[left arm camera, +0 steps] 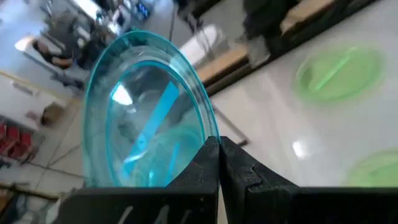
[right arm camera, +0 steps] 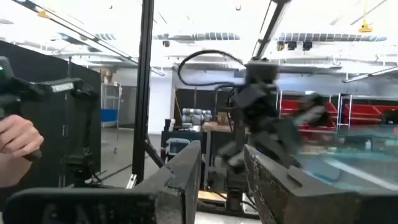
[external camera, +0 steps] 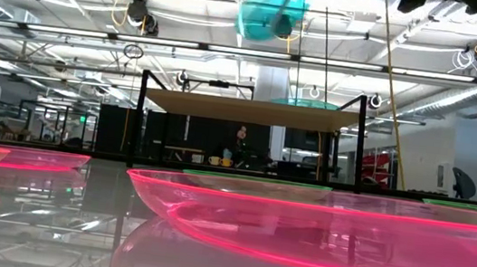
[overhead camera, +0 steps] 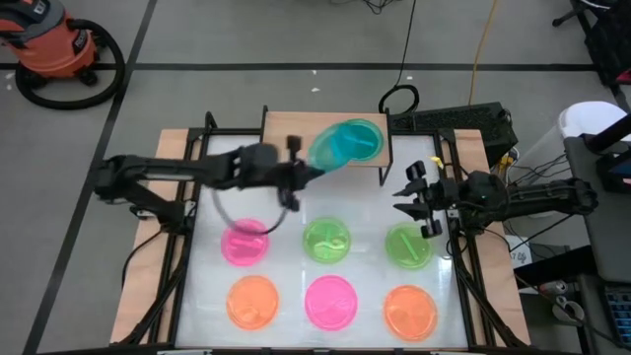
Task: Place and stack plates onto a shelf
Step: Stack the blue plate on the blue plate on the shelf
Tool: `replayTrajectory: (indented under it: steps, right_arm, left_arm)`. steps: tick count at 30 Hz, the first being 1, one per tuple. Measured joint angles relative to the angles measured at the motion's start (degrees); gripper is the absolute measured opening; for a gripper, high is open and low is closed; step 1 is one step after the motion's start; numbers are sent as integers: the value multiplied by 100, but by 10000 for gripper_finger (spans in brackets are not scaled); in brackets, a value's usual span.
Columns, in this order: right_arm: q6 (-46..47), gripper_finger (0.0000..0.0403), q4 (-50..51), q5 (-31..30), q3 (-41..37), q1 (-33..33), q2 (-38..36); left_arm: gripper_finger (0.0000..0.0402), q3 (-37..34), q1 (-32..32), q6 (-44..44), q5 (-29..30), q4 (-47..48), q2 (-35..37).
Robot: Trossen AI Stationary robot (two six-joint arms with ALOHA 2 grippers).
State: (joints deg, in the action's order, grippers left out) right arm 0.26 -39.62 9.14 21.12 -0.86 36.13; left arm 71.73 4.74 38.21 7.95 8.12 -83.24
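Observation:
My left gripper (overhead camera: pixel 299 177) is shut on a blue plate (overhead camera: pixel 335 148), which it holds high over the shelf (overhead camera: pixel 284 128). In the low view the plate (external camera: pixel 270 10) is well above the shelf's wooden top (external camera: pixel 250 110). A second blue-green plate (overhead camera: pixel 367 133) lies flat on the shelf's right part. My right gripper (overhead camera: pixel 419 202) is open and empty, above the table beside the right green plate (overhead camera: pixel 407 246). Two pink plates, two orange plates and two green plates lie flat on the white tabletop. My left gripper pinches the blue plate's rim (left arm camera: pixel 202 140) between its two fingers, at the edge nearest the arm. The fingers come roughly level from the table's left. The plate is lifted clear and tilted, and sticks out beyond the fingertips over the shelf.
The plates on the table form two rows: pink (overhead camera: pixel 245 243), green (overhead camera: pixel 327 240) and green behind; orange (overhead camera: pixel 253 302), pink (overhead camera: pixel 330 302) and orange (overhead camera: pixel 409 312) in front. The shelf's left part is bare wood. A person's hand (right arm camera: pixel 18 138) shows beyond the table in the right wrist view.

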Motion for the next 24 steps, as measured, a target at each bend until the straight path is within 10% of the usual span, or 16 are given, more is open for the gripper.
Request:
replayTrajectory:
  steps: [11,24]
  right_arm:
    - [56,105,305,-6,0,2,-3]
    - [-66,105,329,-8,0,2,-1]
  left_arm:
    - [0,2085,620,737,-44,1241,-2068]
    - [56,2472,825,706,11,1311,-2782]
